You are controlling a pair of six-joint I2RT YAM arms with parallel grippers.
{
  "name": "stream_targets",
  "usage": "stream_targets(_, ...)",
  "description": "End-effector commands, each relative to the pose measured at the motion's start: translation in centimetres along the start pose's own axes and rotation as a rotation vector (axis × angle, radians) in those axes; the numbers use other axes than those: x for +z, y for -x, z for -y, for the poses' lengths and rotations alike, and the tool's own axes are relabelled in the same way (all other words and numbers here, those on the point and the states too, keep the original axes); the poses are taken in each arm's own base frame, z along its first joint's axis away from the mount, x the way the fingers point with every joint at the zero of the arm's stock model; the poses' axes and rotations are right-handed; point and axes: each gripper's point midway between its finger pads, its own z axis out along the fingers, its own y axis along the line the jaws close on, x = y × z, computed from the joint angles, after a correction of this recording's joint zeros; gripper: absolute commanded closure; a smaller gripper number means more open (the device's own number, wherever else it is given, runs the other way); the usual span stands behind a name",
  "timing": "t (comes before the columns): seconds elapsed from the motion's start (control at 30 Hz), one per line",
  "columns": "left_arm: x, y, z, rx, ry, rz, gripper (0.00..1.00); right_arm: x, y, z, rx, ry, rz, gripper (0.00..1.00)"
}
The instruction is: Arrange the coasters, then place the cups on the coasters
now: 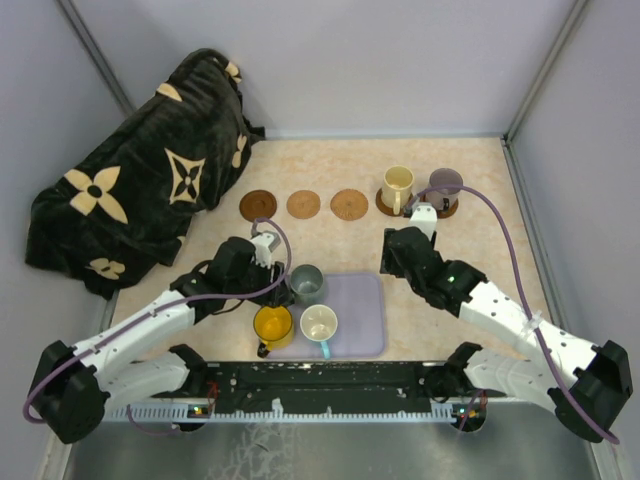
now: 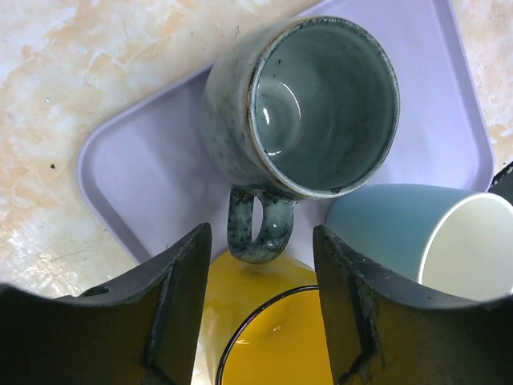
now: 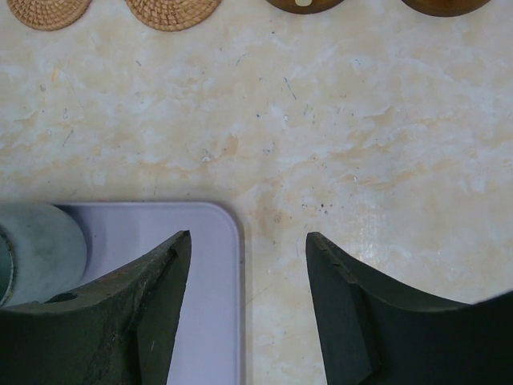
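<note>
Left gripper (image 2: 260,241) astride cup (image 2: 321,96) (seemingly apart)

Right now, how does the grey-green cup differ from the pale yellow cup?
The grey-green cup stands on the tray; the pale yellow cup sits on a dark coaster. The grey-green cup is speckled, the pale yellow cup plain. The left gripper flanks the grey-green cup's handle; none flanks the pale yellow cup's. Both are upright, handled.
</note>
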Motion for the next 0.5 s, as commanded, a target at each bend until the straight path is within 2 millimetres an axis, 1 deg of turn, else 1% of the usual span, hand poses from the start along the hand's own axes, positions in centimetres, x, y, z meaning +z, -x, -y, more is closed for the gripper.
stream_targets(0.0, 0.6, -0.8, 0.4, -0.005, -0.034, -0.027, 0.41, -0.5, 1.3, -0.1, 0.029, 0.003, 0.046, 0.4)
stream_targets(0.23, 1.4, -1.3, 0.4, -0.01, -0.03, -0.056, 0.49, -0.3, 1.2, -0.2, 0.03, 0.002, 0.043, 0.4)
stream_targets(0.47, 2.3, -1.4, 0.2, 0.002, -0.015, -0.079, 0.51, -0.3, 1.1, -0.1, 0.029, -0.003, 0.045, 0.39)
